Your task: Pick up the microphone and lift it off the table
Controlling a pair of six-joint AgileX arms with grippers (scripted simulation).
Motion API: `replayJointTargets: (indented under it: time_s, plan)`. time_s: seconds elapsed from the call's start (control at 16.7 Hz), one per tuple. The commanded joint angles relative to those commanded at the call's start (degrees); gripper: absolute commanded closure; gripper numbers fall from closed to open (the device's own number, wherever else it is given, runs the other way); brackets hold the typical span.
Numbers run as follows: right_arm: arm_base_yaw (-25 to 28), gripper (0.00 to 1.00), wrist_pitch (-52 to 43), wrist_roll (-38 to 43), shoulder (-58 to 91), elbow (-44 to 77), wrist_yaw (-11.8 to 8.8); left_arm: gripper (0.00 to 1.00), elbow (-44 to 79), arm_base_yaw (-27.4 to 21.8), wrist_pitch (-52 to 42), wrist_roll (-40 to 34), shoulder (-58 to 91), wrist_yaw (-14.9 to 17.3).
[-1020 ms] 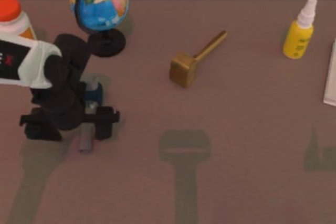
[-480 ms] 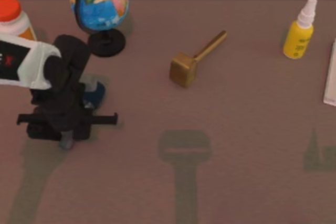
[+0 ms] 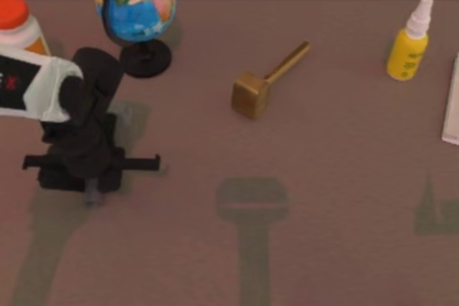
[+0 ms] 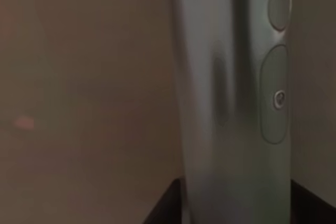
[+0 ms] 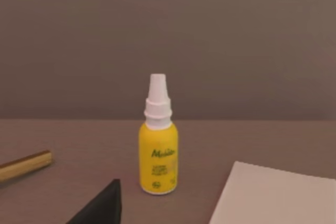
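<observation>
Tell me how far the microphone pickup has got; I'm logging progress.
Done: the left end effector is closed on the microphone, whose grey handle fills the left wrist view. In hand: the lift. From above only the handle's tip pokes out beneath the arm, so whether it has cleared the table can't be confirmed. Left: raising it plainly off the table. The right arm is parked near the yellow bottle.
</observation>
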Motion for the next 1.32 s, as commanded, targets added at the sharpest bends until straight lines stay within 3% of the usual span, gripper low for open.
replayJointTargets:
  time_s: [0.18,0.36,0.6,1.08,1.32]
  plan:
    - [0.0,0.00,0.0,0.0,0.0,0.0,0.0,1.00,-0.3,0.0,1.9,0.4,-0.2,0.9]
    - [0.0,0.00,0.0,0.0,0.0,0.0,0.0,1.00,-1.7,0.2,8.9,1.7,-1.4,4.2]
    - [0.0,0.00,0.0,0.0,0.0,0.0,0.0,1.00,-5.6,0.9,25.5,4.3,-4.7,11.1]
    - [0.0,0.00,0.0,0.0,0.0,0.0,0.0,1.00,-16.8,2.7,67.4,10.8,-15.1,27.5]
    - [0.0,0.00,0.0,0.0,0.0,0.0,0.0,1.00,-20.7,3.4,79.4,13.3,-20.2,33.0]
